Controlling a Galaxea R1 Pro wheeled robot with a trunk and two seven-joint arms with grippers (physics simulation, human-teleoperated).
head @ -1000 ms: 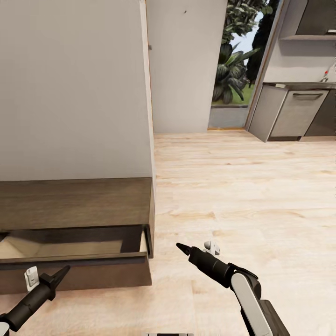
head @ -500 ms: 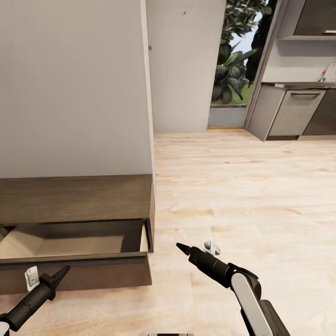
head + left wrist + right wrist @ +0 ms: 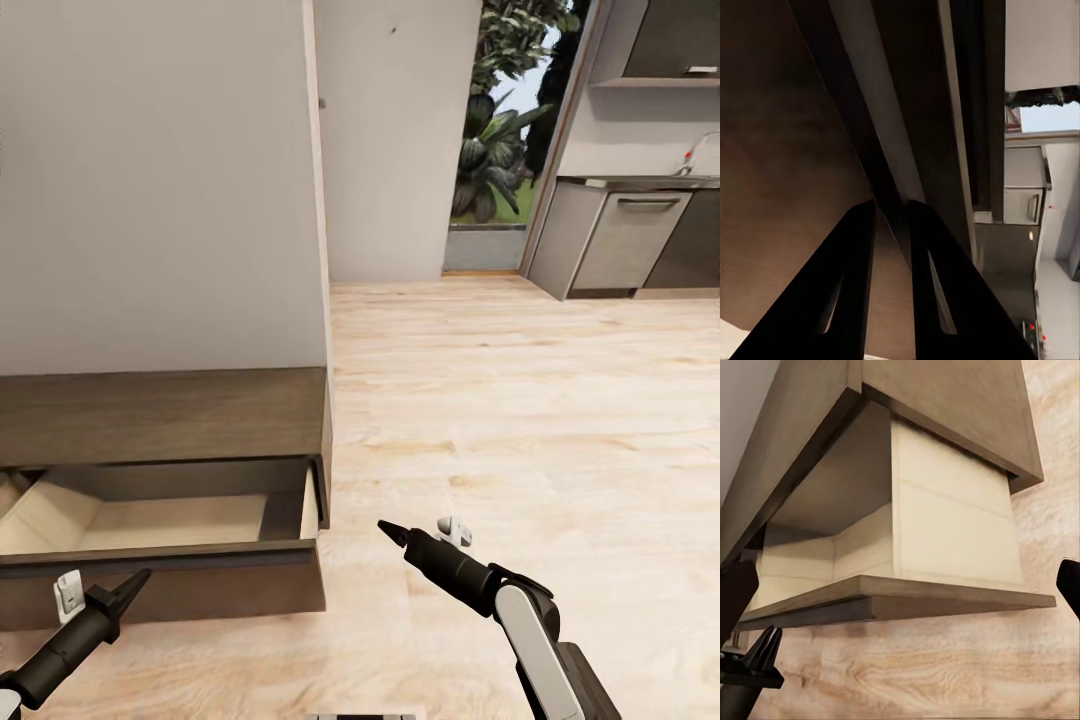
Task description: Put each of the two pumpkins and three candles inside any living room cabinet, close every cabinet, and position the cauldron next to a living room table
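Observation:
The cabinet [image 3: 160, 415] stands low against the wall at the left of the head view, dark brown. One of its drawers [image 3: 170, 520] is pulled out, and the pale beige inside holds nothing I can see. My left gripper [image 3: 140, 577] is at the drawer's front panel [image 3: 200, 585]. In the left wrist view its fingers [image 3: 855, 285] stand narrowly apart, with the panel's edge [image 3: 881, 135] running between them. My right gripper [image 3: 385, 527] hovers over the floor just right of the drawer, open. The right wrist view faces the drawer's side [image 3: 945, 525]. The pumpkins, candles, cauldron and table are out of view.
Light wooden floor [image 3: 520, 420] spreads to the right. A doorway [image 3: 495, 150] with plants behind it lies ahead. Grey kitchen cabinets [image 3: 620, 240] stand at the far right. A white wall [image 3: 150, 180] rises above the cabinet.
The whole view has drawn back a little. The drawer front has stayed by my left gripper while the cabinet body has receded, so more of the drawer's pale inside shows.

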